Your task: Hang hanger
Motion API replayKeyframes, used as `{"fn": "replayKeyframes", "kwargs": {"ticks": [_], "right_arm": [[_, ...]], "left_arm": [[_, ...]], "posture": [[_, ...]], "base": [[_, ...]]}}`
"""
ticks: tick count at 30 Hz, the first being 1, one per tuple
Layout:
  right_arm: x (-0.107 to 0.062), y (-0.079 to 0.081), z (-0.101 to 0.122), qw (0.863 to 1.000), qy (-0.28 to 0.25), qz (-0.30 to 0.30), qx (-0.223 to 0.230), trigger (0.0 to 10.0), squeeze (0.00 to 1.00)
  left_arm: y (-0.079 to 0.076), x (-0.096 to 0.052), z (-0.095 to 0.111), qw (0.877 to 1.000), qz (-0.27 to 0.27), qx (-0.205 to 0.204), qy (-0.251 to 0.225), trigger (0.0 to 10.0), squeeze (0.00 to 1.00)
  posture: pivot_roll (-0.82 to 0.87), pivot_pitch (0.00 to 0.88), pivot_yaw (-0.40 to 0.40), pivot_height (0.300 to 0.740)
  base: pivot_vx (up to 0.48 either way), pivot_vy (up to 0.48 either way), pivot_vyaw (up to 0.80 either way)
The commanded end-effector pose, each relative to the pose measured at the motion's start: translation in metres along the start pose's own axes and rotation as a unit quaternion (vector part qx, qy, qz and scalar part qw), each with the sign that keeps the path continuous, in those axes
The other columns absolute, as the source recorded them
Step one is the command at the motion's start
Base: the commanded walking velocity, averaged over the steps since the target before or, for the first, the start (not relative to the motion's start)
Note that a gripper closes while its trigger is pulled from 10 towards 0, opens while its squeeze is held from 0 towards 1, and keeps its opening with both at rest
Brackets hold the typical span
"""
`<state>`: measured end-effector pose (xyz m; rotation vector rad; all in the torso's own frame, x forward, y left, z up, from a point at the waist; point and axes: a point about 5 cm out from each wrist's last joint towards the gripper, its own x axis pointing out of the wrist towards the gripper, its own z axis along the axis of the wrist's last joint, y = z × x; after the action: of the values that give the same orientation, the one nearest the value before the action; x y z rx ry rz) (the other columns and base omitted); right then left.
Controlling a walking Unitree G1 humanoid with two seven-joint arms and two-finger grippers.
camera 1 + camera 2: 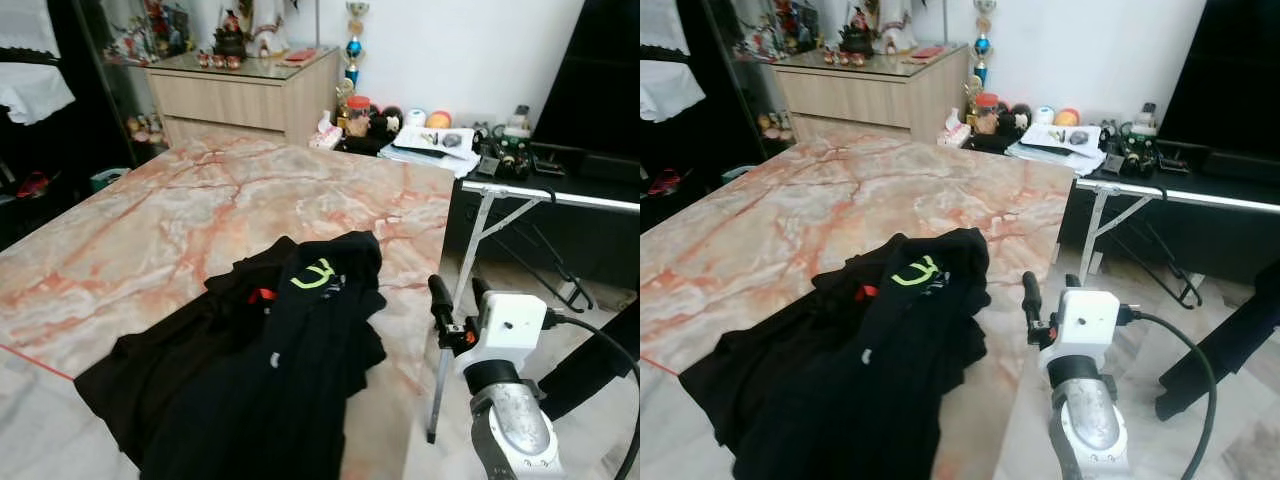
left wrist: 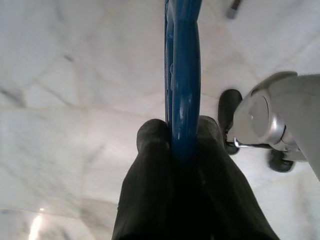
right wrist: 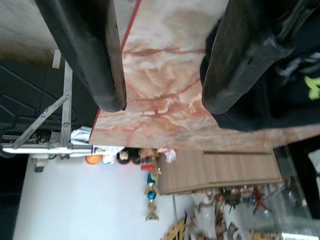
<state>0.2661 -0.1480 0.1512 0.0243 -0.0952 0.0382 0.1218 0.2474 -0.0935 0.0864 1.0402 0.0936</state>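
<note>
A black garment (image 1: 260, 380) lies crumpled on the pink marble table (image 1: 150, 230).

We find the marble table (image 1: 180, 220) largely bare across its far and left portions, giving open passage there. The near right portion is taken up by a heap of black clothes (image 1: 260, 370), which reaches the table's near edge. The right gripper (image 1: 455, 295) stands just off the table's right edge, fingers apart with nothing between them; floor (image 1: 1140, 300) lies bare around it. Beyond it a metal frame (image 1: 500, 215) with slanted legs blocks the right side. A dresser (image 1: 245, 90) and a row of small clutter (image 1: 380, 120) close off the far edge. The left gripper (image 2: 175, 145) is clamped on a blue hanger (image 2: 182, 75) over bare floor.
</note>
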Motion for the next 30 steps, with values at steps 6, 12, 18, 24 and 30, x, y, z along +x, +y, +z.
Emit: {"fn": "replayKeyframes", "kwargs": {"ticks": [6, 12, 18, 24, 30], "right_arm": [[0.001, 0.003, 0.0, 1.0, 0.003, 0.008, 0.003, 10.0, 0.0], [0.001, 0.003, -0.001, 1.0, 0.005, 0.008, 0.003, 10.0, 0.0], [-0.001, 0.001, -0.005, 1.0, 0.014, 0.0, 0.008, 10.0, 0.0], [-0.002, -0.004, -0.009, 1.0, 0.023, -0.013, 0.016, 10.0, 0.0], [-0.002, -0.005, -0.009, 1.0, 0.023, -0.015, 0.014, 10.0, 0.0]], "left_arm": [[0.002, 0.0, -0.002, 1.0, 0.002, 0.002, 0.005, 10.0, 0.0], [0.001, 0.0, -0.001, 1.0, 0.001, 0.002, 0.004, 10.0, 0.0], [0.001, 0.0, -0.002, 1.0, 0.0, 0.002, 0.005, 10.0, 0.0], [0.0, -0.001, -0.002, 1.0, -0.004, 0.007, 0.006, 10.0, 0.0], [0.001, -0.001, -0.004, 1.0, -0.003, 0.007, 0.008, 10.0, 0.0]], "posture": [[0.05, 0.041, 0.014, 0.74], [0.05, 0.043, 0.013, 0.74], [0.05, 0.044, 0.013, 0.74], [0.06, 0.045, 0.012, 0.74], [0.06, 0.045, 0.011, 0.74]], "base": [[0.0, -0.377, 0.0], [0.0, -0.379, 0.0], [0.0, -0.378, 0.0], [0.0, -0.252, 0.0], [0.0, -0.48, 0.0]]}}
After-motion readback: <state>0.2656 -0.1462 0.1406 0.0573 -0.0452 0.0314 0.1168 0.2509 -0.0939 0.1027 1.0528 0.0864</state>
